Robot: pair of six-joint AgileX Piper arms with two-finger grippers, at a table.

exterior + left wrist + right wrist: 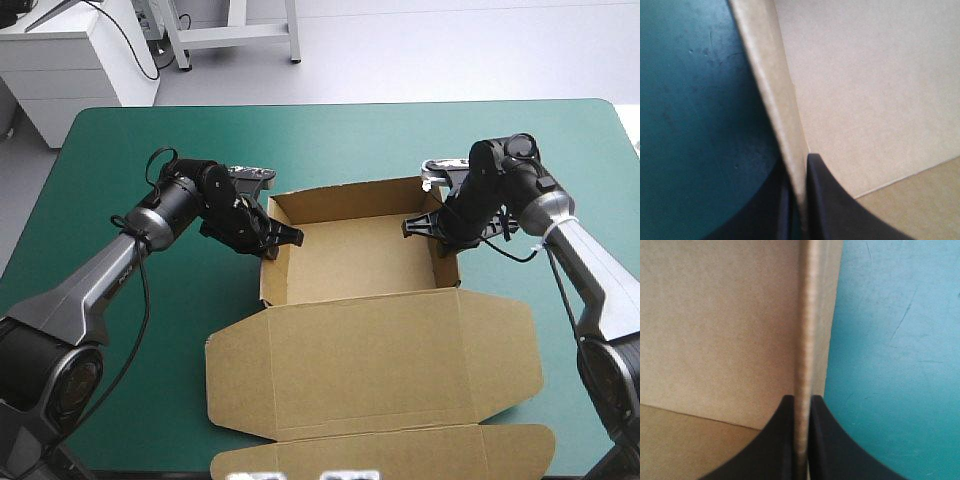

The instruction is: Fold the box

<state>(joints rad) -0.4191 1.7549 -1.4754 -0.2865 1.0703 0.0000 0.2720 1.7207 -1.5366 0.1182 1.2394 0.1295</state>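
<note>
Brown box point(360, 262), an open tray, lid flat. Left gripper point(282, 238) and right gripper point(420, 228) each clench a side wall; the board looks light, stiff, best pinched at edges.

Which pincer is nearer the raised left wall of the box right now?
Left. The left pincer is shut on that wall of the box; the right pincer is on the other side, shut on the opposite wall.
</note>
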